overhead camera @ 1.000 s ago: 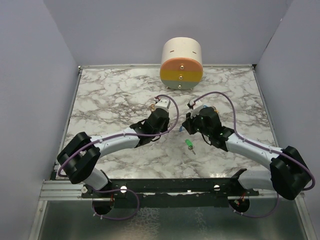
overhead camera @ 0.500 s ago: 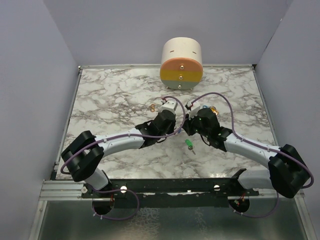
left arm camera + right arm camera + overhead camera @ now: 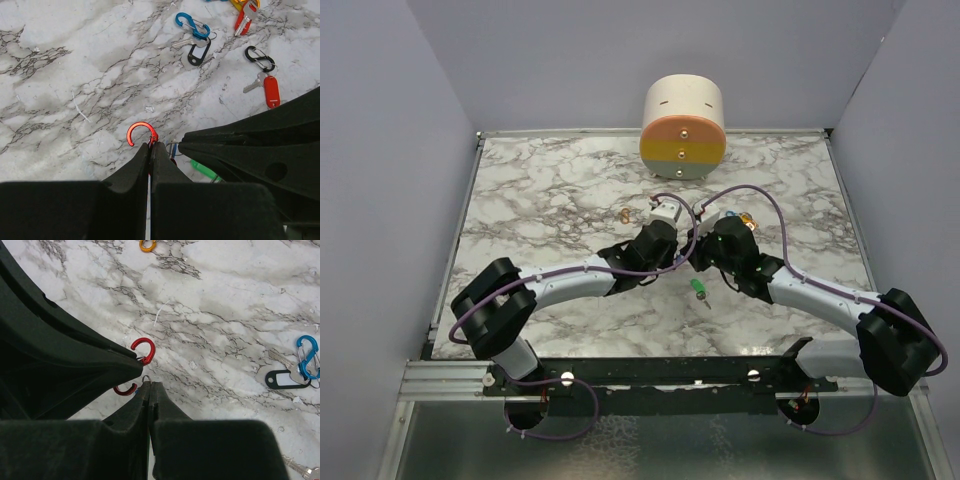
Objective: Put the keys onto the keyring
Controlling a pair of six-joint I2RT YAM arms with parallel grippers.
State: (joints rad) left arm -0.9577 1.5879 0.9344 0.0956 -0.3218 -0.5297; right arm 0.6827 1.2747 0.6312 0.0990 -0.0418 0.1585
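My left gripper (image 3: 150,146) is shut on a red S-shaped clip (image 3: 140,132), whose open hook sticks out past the fingertips. My right gripper (image 3: 150,384) is shut on a small metal ring (image 3: 146,378) with a bit of blue beside it; what hangs from it is hidden. The two grippers meet tip to tip above the table's middle (image 3: 684,255). The red clip (image 3: 144,350) sits just ahead of the ring. A green key (image 3: 699,290) lies on the marble under them and also shows in the left wrist view (image 3: 205,171).
A blue clip (image 3: 192,25) with a black-tagged key (image 3: 198,52), a black clip (image 3: 260,59) with a red-tagged key (image 3: 271,91), and red and yellow keys (image 3: 245,15) lie beyond. A small orange ring (image 3: 146,245) lies to the left. A round drawer unit (image 3: 683,128) stands at the back.
My left gripper has moved right with the red clip until it meets the right gripper. The right arm has shifted only slightly. The green key has not moved.
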